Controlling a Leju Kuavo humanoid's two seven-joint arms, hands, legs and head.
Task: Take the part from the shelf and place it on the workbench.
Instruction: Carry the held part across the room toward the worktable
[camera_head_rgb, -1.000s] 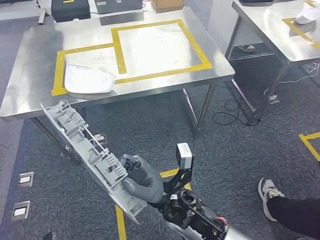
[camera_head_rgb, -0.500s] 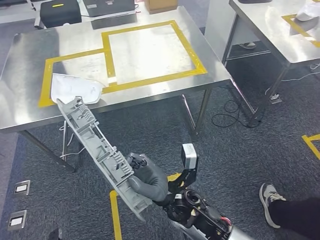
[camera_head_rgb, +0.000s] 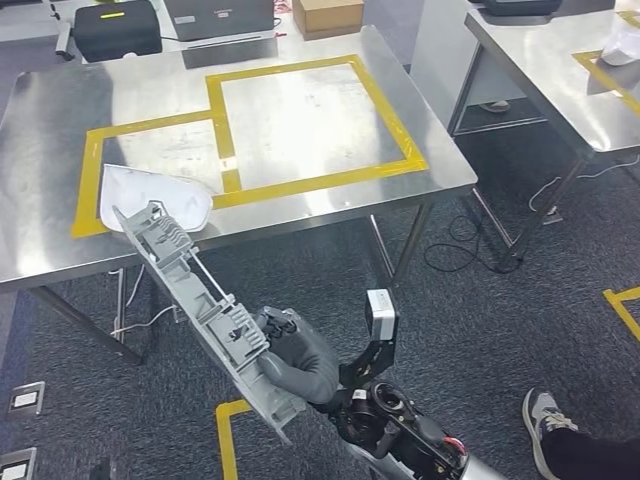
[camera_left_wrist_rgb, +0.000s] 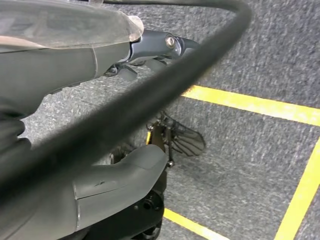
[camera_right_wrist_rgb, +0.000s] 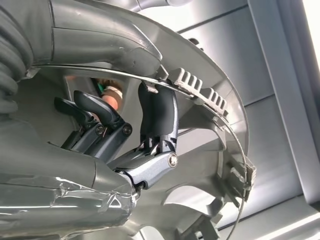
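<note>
A long grey plastic part (camera_head_rgb: 192, 300) with ribs and clips slants up to the left, and my right hand (camera_head_rgb: 298, 355) grips its lower end. Its far tip overlaps the front edge of the steel workbench (camera_head_rgb: 302, 110), close to a white curved part (camera_head_rgb: 151, 195) lying in the left yellow-taped box. In the right wrist view the dark fingers (camera_right_wrist_rgb: 158, 120) curl over the edge of the grey part (camera_right_wrist_rgb: 211, 145). My left hand (camera_left_wrist_rgb: 124, 100) hangs over the carpet, thumb and fingers apart with nothing between them.
A black case (camera_head_rgb: 113, 25), a grey device (camera_head_rgb: 219, 15) and a cardboard box (camera_head_rgb: 328, 15) stand along the workbench's far edge. A second steel table (camera_head_rgb: 558, 70) is at the right. A person's shoe (camera_head_rgb: 547, 435) and cables (camera_head_rgb: 460, 235) lie on the floor.
The whole picture has shifted, so the camera moved. The held part's far tip is still at the table edge beside the white part.
</note>
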